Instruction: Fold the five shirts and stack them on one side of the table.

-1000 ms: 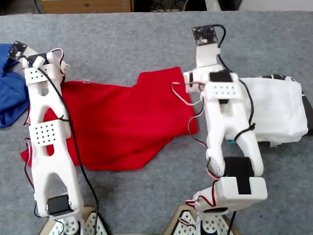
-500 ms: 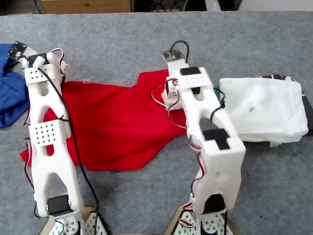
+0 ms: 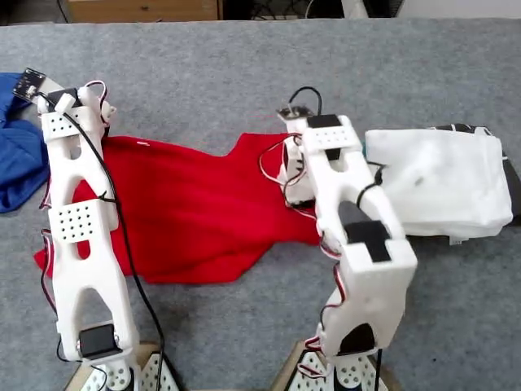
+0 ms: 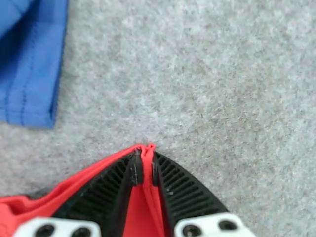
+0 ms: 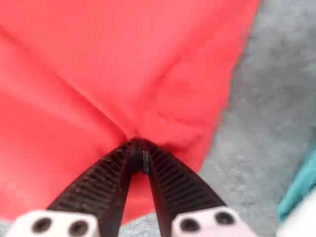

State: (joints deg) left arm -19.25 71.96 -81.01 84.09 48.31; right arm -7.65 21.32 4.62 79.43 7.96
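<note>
A red shirt (image 3: 195, 204) lies spread on the grey table (image 3: 203, 65) between the two arms. My left gripper (image 4: 143, 160) is shut on a corner of the red shirt (image 4: 140, 207) at its far left, by the blue shirt (image 4: 29, 59). That arm stands at the left of the high view, its gripper (image 3: 77, 106) near the red shirt's far left corner. My right gripper (image 5: 138, 150) is shut on a pinched fold of the red shirt (image 5: 98, 64) near its right edge; in the high view it (image 3: 295, 175) hangs over the shirt's right side.
A stack of folded shirts with a white one (image 3: 440, 183) on top sits at the right, a dark one under it. A crumpled blue shirt (image 3: 18, 159) lies at the left edge. The far edge of the table is bare felt.
The right arm has swung left and drawn back toward its base, pulling the red shirt's right part with it. The left arm has stayed put.
</note>
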